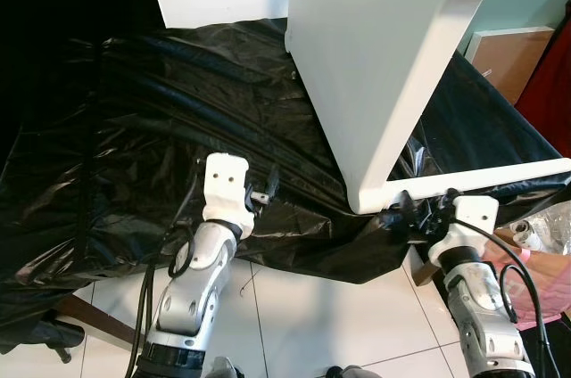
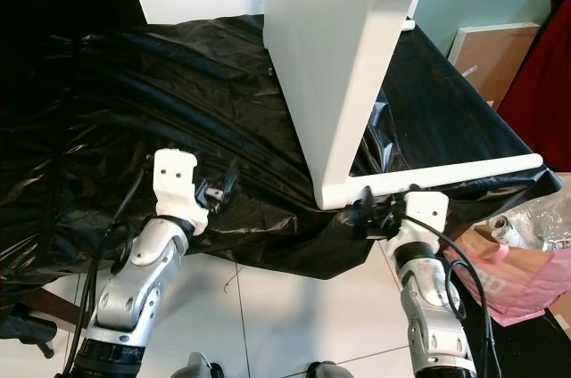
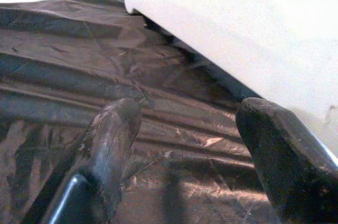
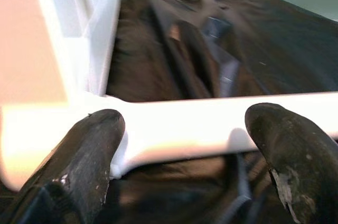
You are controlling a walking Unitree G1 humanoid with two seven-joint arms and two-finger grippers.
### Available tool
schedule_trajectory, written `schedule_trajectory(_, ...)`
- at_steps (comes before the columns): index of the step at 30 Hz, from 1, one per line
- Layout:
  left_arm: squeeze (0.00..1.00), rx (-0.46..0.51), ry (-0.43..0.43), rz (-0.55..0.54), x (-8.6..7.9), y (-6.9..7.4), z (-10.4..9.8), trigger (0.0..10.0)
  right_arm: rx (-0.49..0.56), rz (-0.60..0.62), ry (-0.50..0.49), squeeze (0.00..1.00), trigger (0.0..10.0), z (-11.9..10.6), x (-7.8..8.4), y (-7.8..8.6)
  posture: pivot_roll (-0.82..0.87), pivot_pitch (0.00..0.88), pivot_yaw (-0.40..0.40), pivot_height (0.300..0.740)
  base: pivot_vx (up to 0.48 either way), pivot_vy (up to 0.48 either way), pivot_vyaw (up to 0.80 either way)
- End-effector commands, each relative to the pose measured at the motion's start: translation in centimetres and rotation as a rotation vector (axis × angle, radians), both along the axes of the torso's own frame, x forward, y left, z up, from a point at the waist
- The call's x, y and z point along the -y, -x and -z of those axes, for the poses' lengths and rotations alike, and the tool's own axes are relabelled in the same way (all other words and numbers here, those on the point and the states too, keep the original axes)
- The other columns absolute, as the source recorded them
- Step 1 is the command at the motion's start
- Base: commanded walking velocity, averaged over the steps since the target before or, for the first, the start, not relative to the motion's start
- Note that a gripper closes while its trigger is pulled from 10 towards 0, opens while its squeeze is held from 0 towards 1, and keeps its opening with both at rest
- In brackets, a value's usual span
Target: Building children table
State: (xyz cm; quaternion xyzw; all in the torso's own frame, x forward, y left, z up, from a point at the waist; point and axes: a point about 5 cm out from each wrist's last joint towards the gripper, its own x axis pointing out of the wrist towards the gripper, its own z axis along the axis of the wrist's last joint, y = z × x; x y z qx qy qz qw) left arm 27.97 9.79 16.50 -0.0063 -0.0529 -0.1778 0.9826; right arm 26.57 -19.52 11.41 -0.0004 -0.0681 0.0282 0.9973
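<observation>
White children's table panel (image 1: 375,66) standing tilted on the desk (image 1: 134,128) wrapped in crinkly black plastic sheet (image 1: 107,217), lower corner right at the desk's near edge. White rail (image 1: 482,180) running off that corner along the desk's near right edge. Right claw (image 1: 419,210) sitting at the rail just beside the panel corner, fingers (image 4: 84,150) spread wide along the near side of the rail, not pinching it. Left claw (image 1: 266,191) over the sheet left of the panel, also open, one finger (image 3: 285,155) close to the panel face, gripping nothing. Plenty of bare sheet left of the panel. Tiled floor (image 1: 312,324) below the desk edge, pink bag (image 2: 517,280) off to the right.
</observation>
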Motion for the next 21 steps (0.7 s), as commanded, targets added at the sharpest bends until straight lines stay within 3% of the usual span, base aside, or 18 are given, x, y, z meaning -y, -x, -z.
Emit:
schedule_trajectory(1,0.0,-0.005,0.009,0.074,0.3,0.5,-0.1,10.0,-0.003,-0.035,-0.011,0.0,10.0,-0.1,-0.5,0.0,-0.01,0.069,-0.036,0.74,0.0,0.0,0.0)
schedule_trajectory(9,0.0,-0.006,0.006,0.106,0.5,0.9,0.1,10.0,0.007,-0.076,-0.004,0.0,10.0,-0.4,-1.0,0.1,-0.01,0.065,-0.044,0.74,0.0,0.0,0.0)
schedule_trajectory(10,0.04,-0.012,0.011,0.121,0.6,1.1,0.2,10.0,0.006,-0.087,-0.005,0.0,10.0,-0.4,-1.0,0.1,-0.01,0.064,-0.045,0.74,0.0,0.0,0.0)
schedule_trajectory(11,1.0,-0.02,0.025,0.147,0.7,1.4,0.4,10.0,0.006,-0.1,-0.009,1.0,10.0,-0.5,-1.1,0.2,-0.01,0.062,-0.047,0.74,0.0,0.0,0.0)
schedule_trajectory(14,1.0,-0.025,0.035,0.164,0.7,1.6,0.5,10.0,0.006,-0.109,-0.013,1.0,10.0,-0.5,-1.2,0.2,-0.01,0.062,-0.047,0.74,0.0,0.0,0.0)
schedule_trajectory(18,1.0,-0.008,-0.011,0.167,1.0,1.9,0.4,10.0,-0.003,-0.136,-0.013,1.0,10.0,-0.5,-1.4,0.1,0.0,0.058,-0.049,0.74,0.0,0.0,0.0)
schedule_trajectory(19,0.0,-0.002,-0.033,0.167,1.1,1.9,0.4,10.0,-0.011,-0.167,-0.014,0.0,10.0,-0.4,-1.7,0.0,0.0,0.058,-0.05,0.74,0.0,0.0,0.0)
schedule_trajectory(21,0.0,0.003,-0.051,0.167,1.2,1.8,0.4,10.0,-0.018,-0.201,-0.014,0.0,10.0,-0.4,-2.1,-0.1,0.0,0.058,-0.05,0.74,0.0,0.0,0.0)
